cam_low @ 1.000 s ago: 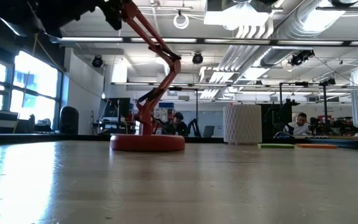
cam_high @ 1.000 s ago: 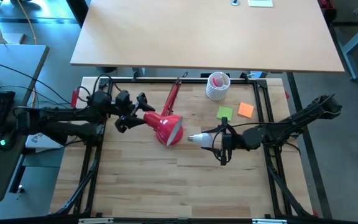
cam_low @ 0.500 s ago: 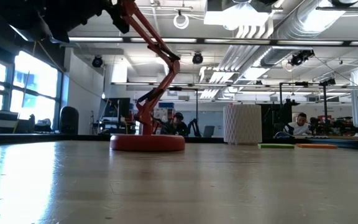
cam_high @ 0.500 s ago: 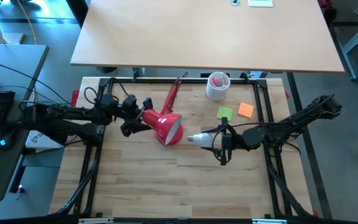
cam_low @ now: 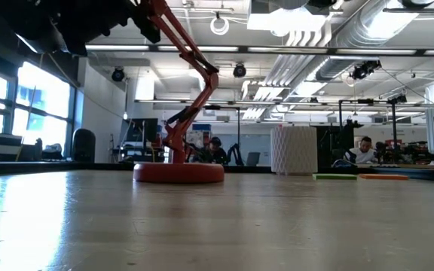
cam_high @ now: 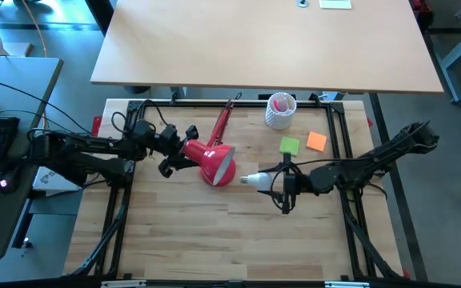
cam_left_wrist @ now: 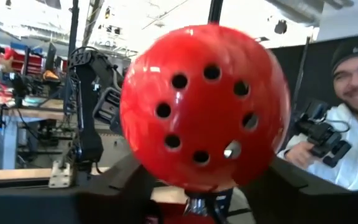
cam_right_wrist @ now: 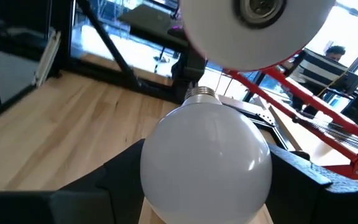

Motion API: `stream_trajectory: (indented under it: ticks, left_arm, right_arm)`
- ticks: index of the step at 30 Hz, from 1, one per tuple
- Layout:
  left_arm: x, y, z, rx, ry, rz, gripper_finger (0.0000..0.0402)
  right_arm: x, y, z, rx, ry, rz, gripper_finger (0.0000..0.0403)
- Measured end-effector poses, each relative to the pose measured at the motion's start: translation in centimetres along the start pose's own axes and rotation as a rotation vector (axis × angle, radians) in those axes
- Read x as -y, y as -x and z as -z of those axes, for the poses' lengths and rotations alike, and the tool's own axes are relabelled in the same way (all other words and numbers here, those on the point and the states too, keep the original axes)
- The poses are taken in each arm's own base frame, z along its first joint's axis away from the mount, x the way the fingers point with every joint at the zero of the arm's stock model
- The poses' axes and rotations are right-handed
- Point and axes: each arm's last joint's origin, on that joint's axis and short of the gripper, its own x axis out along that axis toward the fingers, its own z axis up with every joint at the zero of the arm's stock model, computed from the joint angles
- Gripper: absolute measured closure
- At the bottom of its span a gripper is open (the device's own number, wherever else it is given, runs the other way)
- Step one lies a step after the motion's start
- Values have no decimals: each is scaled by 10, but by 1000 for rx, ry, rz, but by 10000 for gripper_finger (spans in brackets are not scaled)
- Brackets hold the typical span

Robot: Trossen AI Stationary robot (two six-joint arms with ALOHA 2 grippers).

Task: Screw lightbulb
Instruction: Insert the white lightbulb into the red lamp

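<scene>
Bright overhead ceiling lights (cam_low: 277,19), window glare, soft shadows, wrist views slightly blurred

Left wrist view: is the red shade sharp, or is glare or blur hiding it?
In the left wrist view the red lamp shade fills the frame, slightly soft, with bright highlights on its gloss but its vent holes readable; the room behind is blurred and overexposed. In the right wrist view the lightbulb is clear, and the shade's white inside washes out around the socket.

Lamp shade (cam_high: 217,164) between left pincer (cam_high: 181,152) and lightbulb (cam_high: 252,179), right pincer (cam_high: 274,185) behind
</scene>
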Motion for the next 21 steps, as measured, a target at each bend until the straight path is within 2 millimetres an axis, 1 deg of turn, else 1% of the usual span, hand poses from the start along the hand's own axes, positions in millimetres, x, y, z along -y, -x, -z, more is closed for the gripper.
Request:
stream_trajectory:
  ticks: [3, 6, 8, 11, 17, 21]
  left_arm:
    - [-3, -2, 5, -12, -24, -3, 265]
    - [-7, -4, 10, -23, -46, -16, 317]
    - [-9, -5, 15, -41, -25, -16, 337]
    - [-12, -6, 20, -64, 4, -19, 340]
    - [-12, -6, 22, -73, 41, -17, 346]
    - [-13, -5, 21, -71, 79, -16, 345]
  right_arm:
    - [-4, -5, 5, -24, 17, -6, 150]
    - [-7, -5, 5, -28, 21, -16, 150]
    - [-9, -4, 4, -19, 23, -11, 150]
    - [-12, -1, -3, -10, 51, 18, 150]
    - [-12, 3, -28, 62, 124, 18, 150]
    - [-5, -5, -36, 84, 170, 65, 150]
